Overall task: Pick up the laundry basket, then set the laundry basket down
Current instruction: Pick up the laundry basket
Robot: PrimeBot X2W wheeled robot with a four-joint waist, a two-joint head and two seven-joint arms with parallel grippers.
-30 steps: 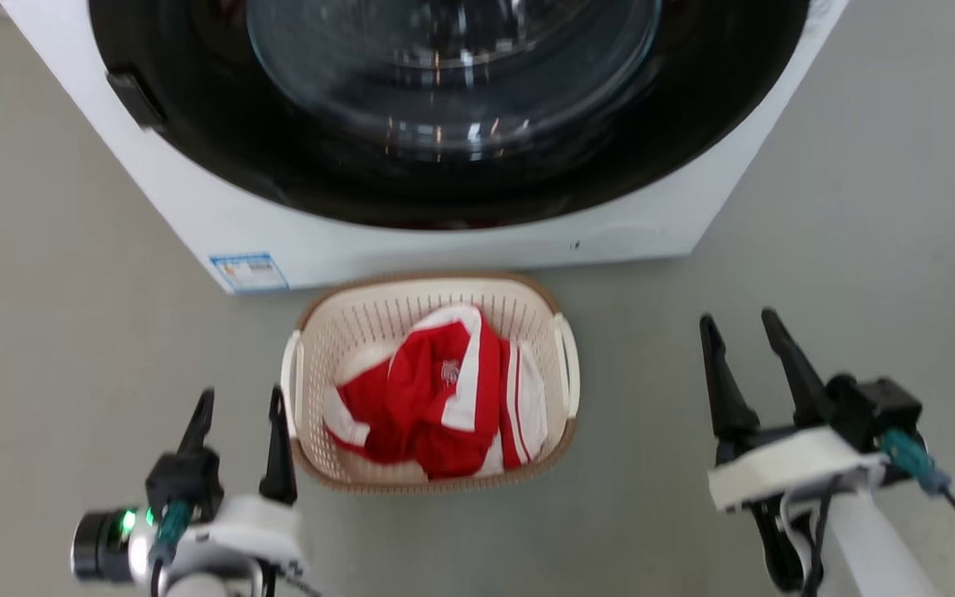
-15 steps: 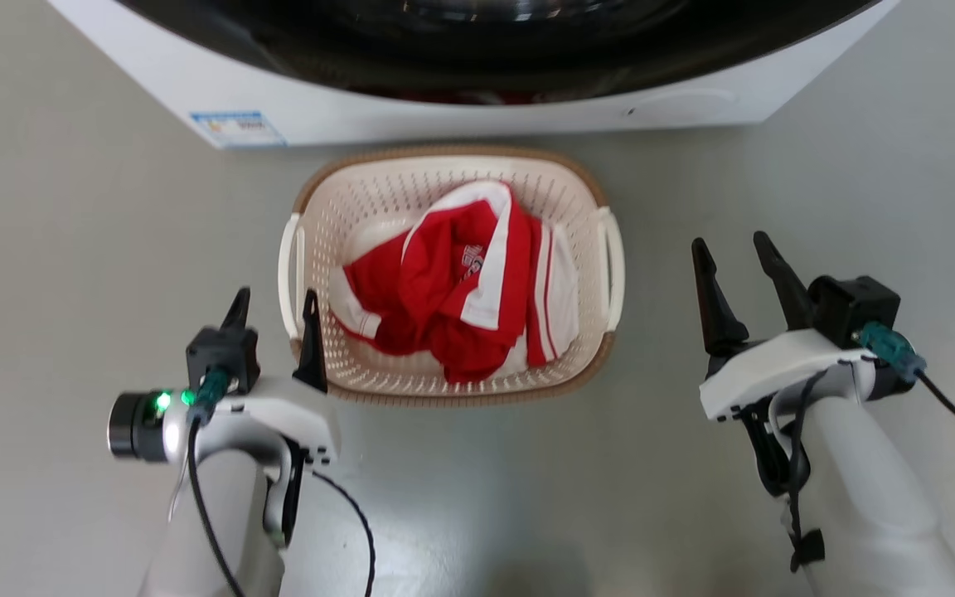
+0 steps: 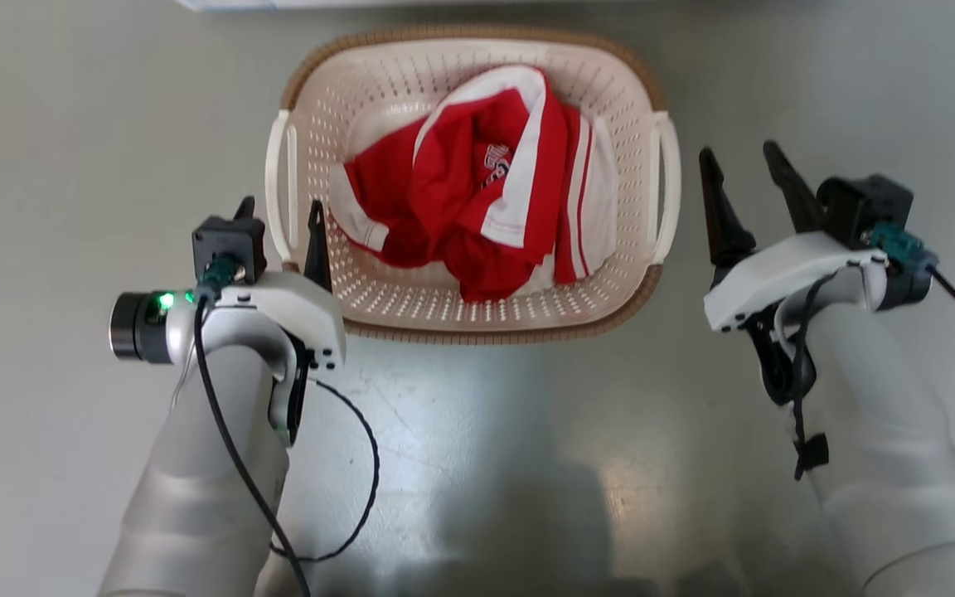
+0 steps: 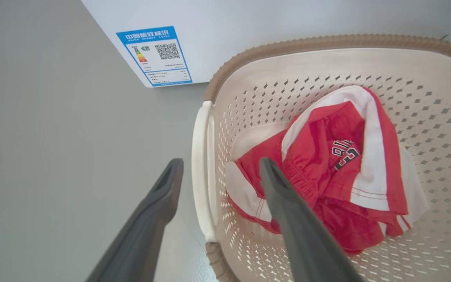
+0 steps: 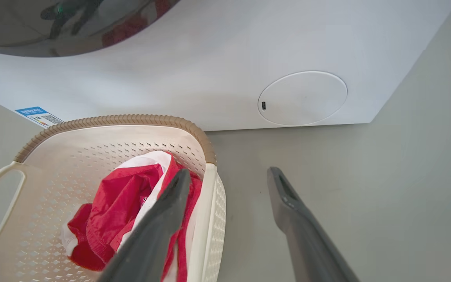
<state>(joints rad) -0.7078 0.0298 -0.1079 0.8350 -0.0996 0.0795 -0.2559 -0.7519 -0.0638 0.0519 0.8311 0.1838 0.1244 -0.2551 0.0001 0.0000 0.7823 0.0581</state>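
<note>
left gripper [image 3: 280,207]: jaws wide, astride the left handle of the laundry basket [image 3: 477,319], one finger inside, one outside. right gripper [image 3: 739,153]: wide, empty, basket just inboard. red-white garment [image 3: 477,191] in basket.

A laundry area: a white front-loading washing machine [image 5: 170,78] with a blue energy label [image 4: 154,55] stands on smooth grey floor [image 3: 71,124], a laundry basket [image 3: 411,300] holding a red-and-white garment [image 3: 477,191] before it

washer [image 4: 288,19] — blue label [image 4: 154,55]: 中国能效标识, QR code, fine print illegible | red garment [image 4: 315,164] — dark lettering creased, unreadable
</note>
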